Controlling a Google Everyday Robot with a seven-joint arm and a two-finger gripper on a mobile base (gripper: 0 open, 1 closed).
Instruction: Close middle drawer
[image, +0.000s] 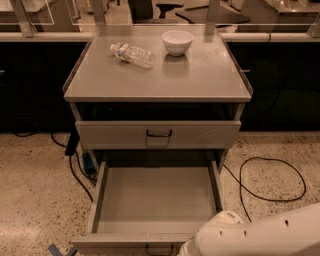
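Grey metal cabinet (235, 134): square in front of the camera, its counter (200, 75) tilted a touch toward us.
Middle drawer (157, 197): wide open, pulled far out of the cabinet toward the camera, the bare grey floor in full view and the low front panel right at the bottom edge of the shot.
Drawer handle (160, 248): small dark loop on that front panel, half cut off by the frame edge.
Top drawer (200, 135): pushed in flush, its own dark loop handle (159, 133) centred on the front, with a dark slot above it under the counter.
Pincer (186, 249): down at the bottom edge, just right of the drawer handle and close against the front panel; only a sliver shows, so whether it is open or closed, or gripping anything, I cannot tell.
Arm (265, 235): fat white casing sweeping in from the lower right corner.
Bottle (132, 54): clear plastic, lying on its side at the back left of the counter.
Bowl (177, 42): white, upright, just right of the bottle, not touching it.
Cable (272, 180): black loop on the speckled floor (35, 190), right of the cabinet.
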